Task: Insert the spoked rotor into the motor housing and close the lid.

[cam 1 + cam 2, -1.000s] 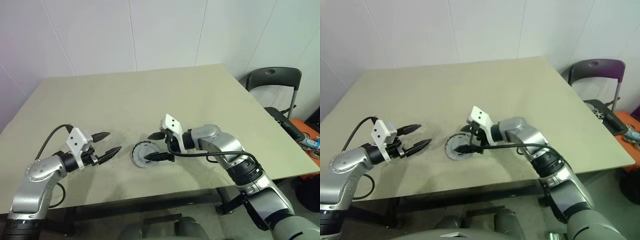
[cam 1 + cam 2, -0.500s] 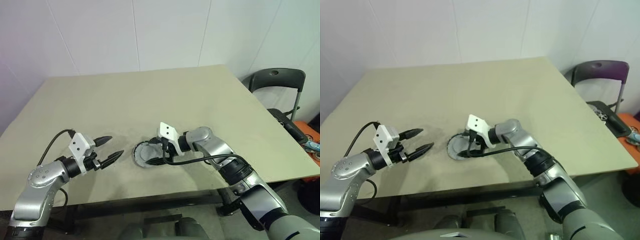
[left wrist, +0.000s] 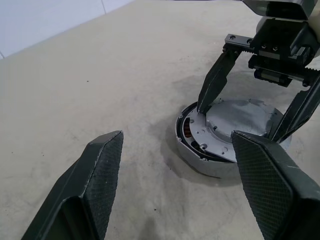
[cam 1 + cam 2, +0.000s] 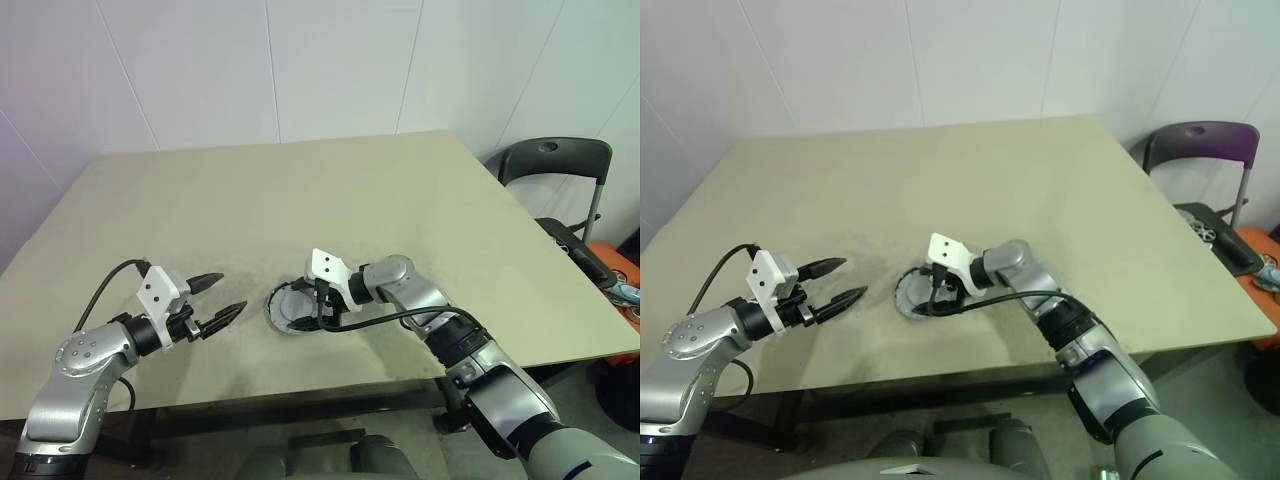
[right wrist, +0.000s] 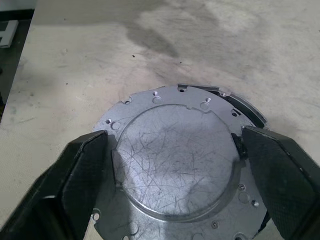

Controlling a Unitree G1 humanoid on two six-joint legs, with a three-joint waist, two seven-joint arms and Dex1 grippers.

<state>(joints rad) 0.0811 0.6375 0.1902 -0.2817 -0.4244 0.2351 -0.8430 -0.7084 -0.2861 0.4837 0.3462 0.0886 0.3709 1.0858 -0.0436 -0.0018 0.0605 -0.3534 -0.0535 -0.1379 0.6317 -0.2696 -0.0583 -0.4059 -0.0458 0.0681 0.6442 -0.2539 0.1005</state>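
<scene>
Two grippers, one motor assembly on the table (image 4: 400, 200), one chair behind. Nearest the robot: left gripper (image 4: 222, 297) hangs just above the near-left part of the tabletop, two black fingers spread apart with nothing between them, tips aimed toward the assembly and stopping just short of it, not touching. Next, near the table's front-centre: one motor housing (image 3: 186, 148) lying flat on the tabletop, round, pale outer wall; through a gap at its rim a sliver of copper-brown windings shows in the left wrist view. One lid (image 5: 180, 165), grey scratched metal disc with small holes around its edge and a raised round centre, sits on top of the housing; it looks slightly off-centre, with a crescent of housing rim exposed on one side. Spoked rotor: cannot tell where it is, the lid covers the housing's inside. Right gripper (image 3: 245, 116) comes in from the right and angles down over the assembly, its two fingers spread to either side of the lid; one fingertip (image 3: 202, 106) rests on or just at the lid's edge, the other finger stands at the opposite rim. Whether they are actually squeezing the lid I cannot tell: jaws look wide, straddling it. Farther back the table runs beige to the white wall. Far right, off the table: one dark chair (image 4: 555, 160).
</scene>
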